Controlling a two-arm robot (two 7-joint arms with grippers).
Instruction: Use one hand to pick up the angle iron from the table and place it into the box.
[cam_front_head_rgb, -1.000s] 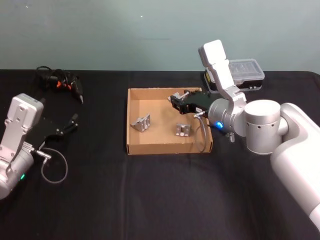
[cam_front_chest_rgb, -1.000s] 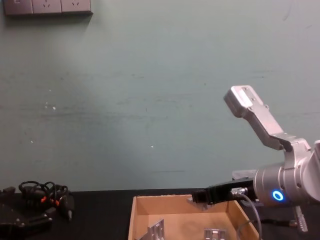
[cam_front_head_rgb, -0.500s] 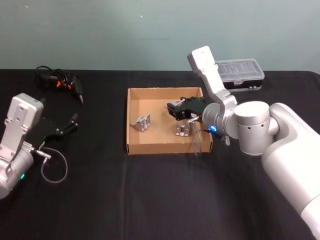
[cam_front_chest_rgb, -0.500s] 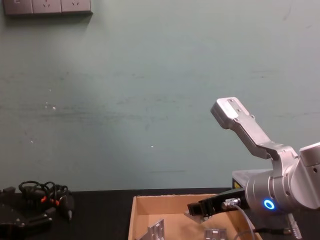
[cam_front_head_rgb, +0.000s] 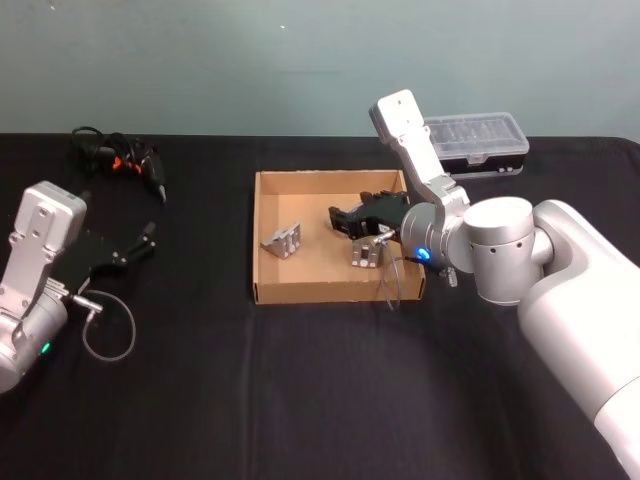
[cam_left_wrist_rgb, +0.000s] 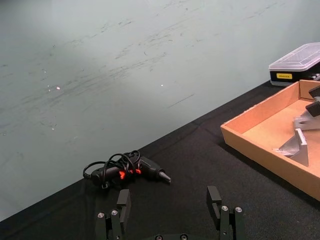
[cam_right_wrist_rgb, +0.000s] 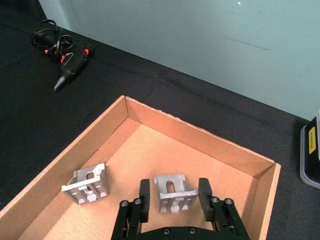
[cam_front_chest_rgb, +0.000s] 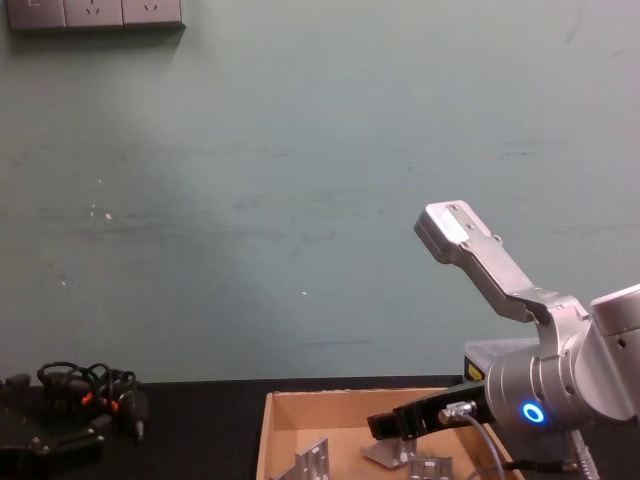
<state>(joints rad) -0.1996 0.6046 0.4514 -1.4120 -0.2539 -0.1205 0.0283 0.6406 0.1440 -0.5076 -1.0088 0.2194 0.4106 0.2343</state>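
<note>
On the black desk (cam_front_head_rgb: 300, 380) we see the tan box (cam_front_head_rgb: 262, 250) holding three angle irons, one (cam_front_head_rgb: 283, 241) near its left wall, another (cam_right_wrist_rgb: 172, 192) between the spread jaws of the right gripper (cam_right_wrist_rgb: 173, 195), unpinched. The left gripper (cam_left_wrist_rgb: 170, 207) sits parked at the desk's left, jaws spread.

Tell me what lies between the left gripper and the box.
In the head view, bare black table separates the left gripper from the box; nothing lies there.
</note>
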